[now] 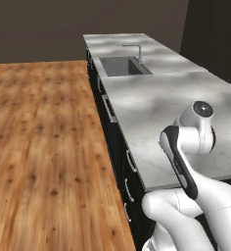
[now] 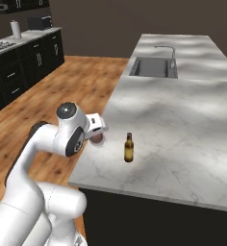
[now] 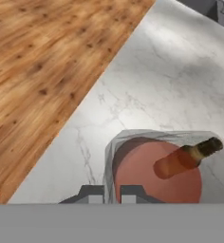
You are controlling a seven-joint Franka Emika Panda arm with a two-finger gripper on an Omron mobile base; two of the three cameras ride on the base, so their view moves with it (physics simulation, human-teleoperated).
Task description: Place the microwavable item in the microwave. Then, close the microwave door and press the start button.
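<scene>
The microwavable item (image 2: 99, 138), a small reddish-brown squat cup, hangs just above the near left edge of the marble island counter (image 2: 182, 120), and my gripper (image 2: 97, 130) is shut on it. In the hand view the microwavable item (image 3: 156, 178) sits close under the camera, right of the dark fingertips (image 3: 94, 193) of the gripper (image 3: 113, 193), inside a pale translucent shell. A brown glass bottle (image 2: 129, 147) stands upright on the counter just right of the cup, and in the hand view the bottle (image 3: 187, 157) overlaps it. The microwave is the black appliance on the far counter at the back left.
A sink (image 2: 154, 67) with a faucet (image 2: 167, 50) is set into the island's far end. Dark cabinets line the island's side (image 1: 115, 137). Wooden floor (image 1: 44, 147) spreads to the left. A far counter (image 2: 19, 45) carries a paper towel roll (image 2: 16, 29) and the small black microwave (image 2: 40, 22).
</scene>
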